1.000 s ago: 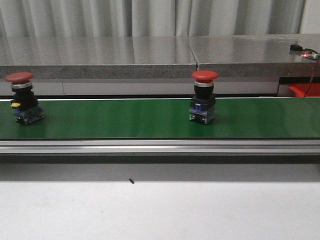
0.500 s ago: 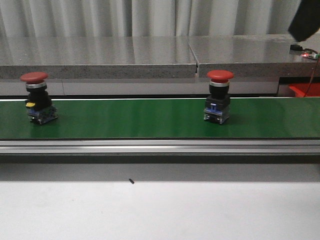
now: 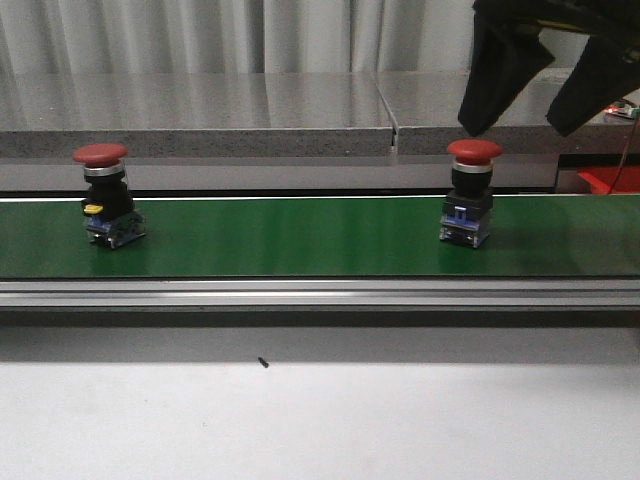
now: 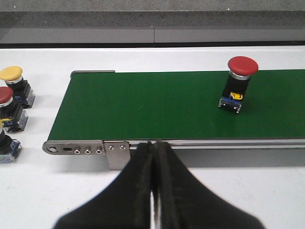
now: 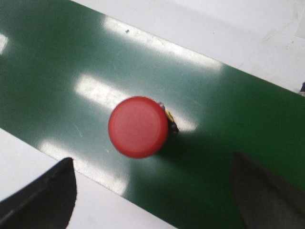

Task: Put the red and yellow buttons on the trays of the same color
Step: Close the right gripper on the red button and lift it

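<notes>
Plain dark green conveyor belt (image 3: 300,235), glossy with pale glare patches, edged by a silver-grey metal rail (image 3: 320,293). Directly below the black right gripper (image 3: 535,75): button (image 3: 470,190) with red cap, silver collar, black body, blue base. Well off to that gripper's left: second button (image 3: 108,195), red cap, black body, yellow tab, blue base. White desk (image 3: 320,420) with one small black speck (image 3: 263,362). Speckled grey stone ledge (image 3: 200,115) behind, pale grey pleated curtain (image 3: 250,35) above. Black left gripper (image 4: 153,191); off the belt's end, two yellow-capped buttons (image 4: 12,78) and one more red-capped button (image 4: 5,102), black bodies, blue bases. Red tray (image 3: 610,180) near the right gripper.
</notes>
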Available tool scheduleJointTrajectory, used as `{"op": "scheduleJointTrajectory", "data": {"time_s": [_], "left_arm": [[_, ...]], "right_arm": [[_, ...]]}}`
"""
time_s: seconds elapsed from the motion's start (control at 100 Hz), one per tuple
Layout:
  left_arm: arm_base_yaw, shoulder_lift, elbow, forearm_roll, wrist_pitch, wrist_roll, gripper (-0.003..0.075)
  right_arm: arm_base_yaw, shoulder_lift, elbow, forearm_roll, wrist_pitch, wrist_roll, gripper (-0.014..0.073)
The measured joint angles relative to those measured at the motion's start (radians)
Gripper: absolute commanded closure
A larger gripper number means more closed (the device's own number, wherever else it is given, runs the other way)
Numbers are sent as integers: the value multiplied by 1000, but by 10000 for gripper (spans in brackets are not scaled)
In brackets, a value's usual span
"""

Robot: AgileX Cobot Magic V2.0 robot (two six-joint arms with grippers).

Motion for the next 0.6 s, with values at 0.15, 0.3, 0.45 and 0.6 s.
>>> {"op": "scheduleJointTrajectory", "data": {"time_s": [0.15,0.3,0.45,0.6], "left_arm": [[0,-2,0,0,0,0,741],[0,-2,0,0,0,0,741],[0,-2,0,0,2,0,741],[0,-2,0,0,2,0,741]], "right_arm": [[1,62,-34,-43,-6,0,-51],[1,115,-40,-86,-19,-2,-24],[1,144,-40,-91,-22,-2,211],[1,149,-40,-93,-22,-2,384]]}}
